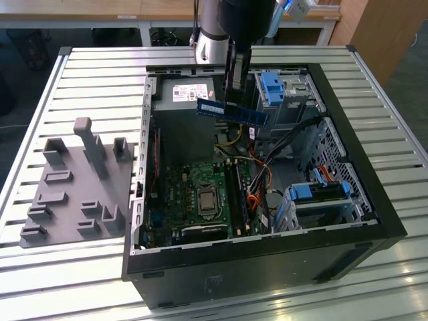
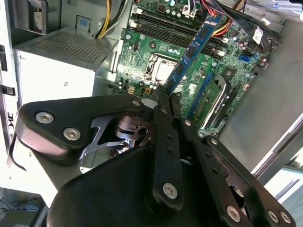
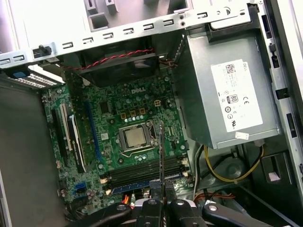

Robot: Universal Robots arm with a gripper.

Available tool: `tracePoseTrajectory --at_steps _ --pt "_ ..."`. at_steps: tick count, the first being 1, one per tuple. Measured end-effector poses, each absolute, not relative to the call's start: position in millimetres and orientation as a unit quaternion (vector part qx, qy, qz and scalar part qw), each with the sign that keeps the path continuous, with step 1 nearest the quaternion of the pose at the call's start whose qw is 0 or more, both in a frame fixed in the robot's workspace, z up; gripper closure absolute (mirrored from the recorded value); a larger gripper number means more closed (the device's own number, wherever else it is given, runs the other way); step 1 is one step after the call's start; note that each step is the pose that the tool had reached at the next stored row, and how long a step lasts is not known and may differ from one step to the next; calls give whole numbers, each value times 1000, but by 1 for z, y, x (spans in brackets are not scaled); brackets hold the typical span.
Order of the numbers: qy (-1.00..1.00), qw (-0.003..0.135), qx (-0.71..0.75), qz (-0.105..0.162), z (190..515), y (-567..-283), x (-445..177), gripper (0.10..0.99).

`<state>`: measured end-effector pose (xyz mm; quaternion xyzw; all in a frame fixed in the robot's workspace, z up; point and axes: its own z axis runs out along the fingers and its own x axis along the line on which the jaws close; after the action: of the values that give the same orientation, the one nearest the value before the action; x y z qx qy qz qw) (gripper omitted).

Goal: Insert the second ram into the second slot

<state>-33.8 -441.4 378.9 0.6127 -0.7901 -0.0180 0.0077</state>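
Now, grey fixture [image 1: 73, 190]: parked on the slatted desk [image 1: 93, 73] at the exterior view's left, well apart from the action.
Computer case [image 1: 267, 251]: open on its side, everything inside on show.
Power supply [image 1: 180, 93]: silver box at the far end of the case, just beside the arm.
Motherboard [image 1: 194, 194]: green board on the case floor, processor chip showing in the middle.
Memory slots [image 3: 142, 169]: long dark rows next to the processor. A blue strip runs along one of them in the first wrist view, and I cannot tell whether that is a seated stick.
Hand [image 1: 235, 93]: pinched narrow and clamped tight on the stick from above.
Second ram [image 1: 231, 112]: up in the air and roughly level, between the power supply and the drive bay. It hangs well above the board and touches nothing but the grip. In the second wrist view it juts out over the board.
Blue brackets [image 1: 274, 87]: on the drive bays at the exterior view's right, not involved.
Progress: pickup done and the stick is over the case. It is not yet down at a slot, so the seating itself is left.
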Motion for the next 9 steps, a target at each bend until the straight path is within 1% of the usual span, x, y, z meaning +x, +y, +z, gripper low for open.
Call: tracePoseTrajectory --at_steps 9 --pt "-811 7 585 -18 379 -441 -34 949"
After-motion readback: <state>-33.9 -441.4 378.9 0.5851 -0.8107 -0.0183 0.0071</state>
